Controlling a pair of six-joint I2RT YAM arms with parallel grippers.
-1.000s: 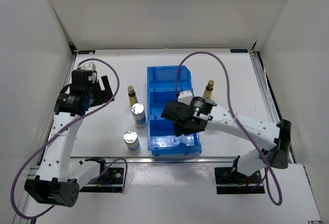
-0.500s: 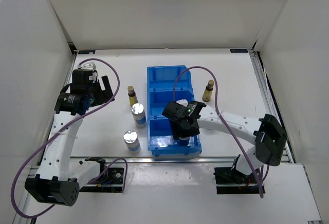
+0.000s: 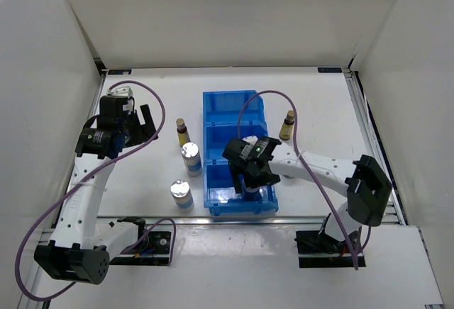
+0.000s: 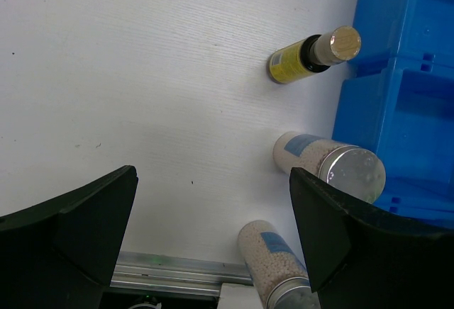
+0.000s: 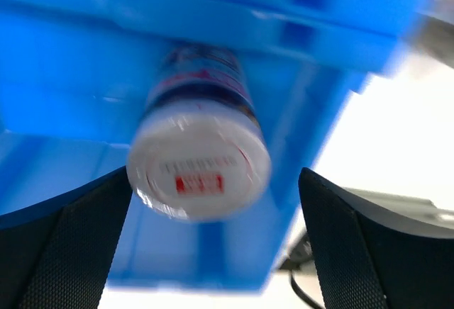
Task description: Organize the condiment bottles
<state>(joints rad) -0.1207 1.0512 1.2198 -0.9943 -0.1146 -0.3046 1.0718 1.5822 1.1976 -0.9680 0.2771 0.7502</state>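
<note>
We find the left gripper (image 3: 138, 126) raised over the left part of the table (image 3: 319, 103), its jaws wide apart and holding nothing. To its right, three bottles stand on the table just left of the blue bin (image 3: 227, 110). The first is a slim brown bottle with a gold cap (image 3: 182, 130) at the far end. The second is a clear bottle with a silver cap and blue label (image 3: 190, 156) close against the bin wall. The third is a second clear bottle (image 3: 181, 194) nearest the front edge. All three are apart from one another.

The right gripper (image 3: 252, 181) reaches down into the nearest compartment of the bin. Its wrist view shows a squat jar with a red-and-white lid label (image 5: 198, 160) inside that compartment, between the fingers. The jaws are spread, with a clear gap on the right side of the jar; the view is blurred. Right of the bin, a second brown bottle with a gold cap (image 3: 287, 125) stands on the table.
</note>
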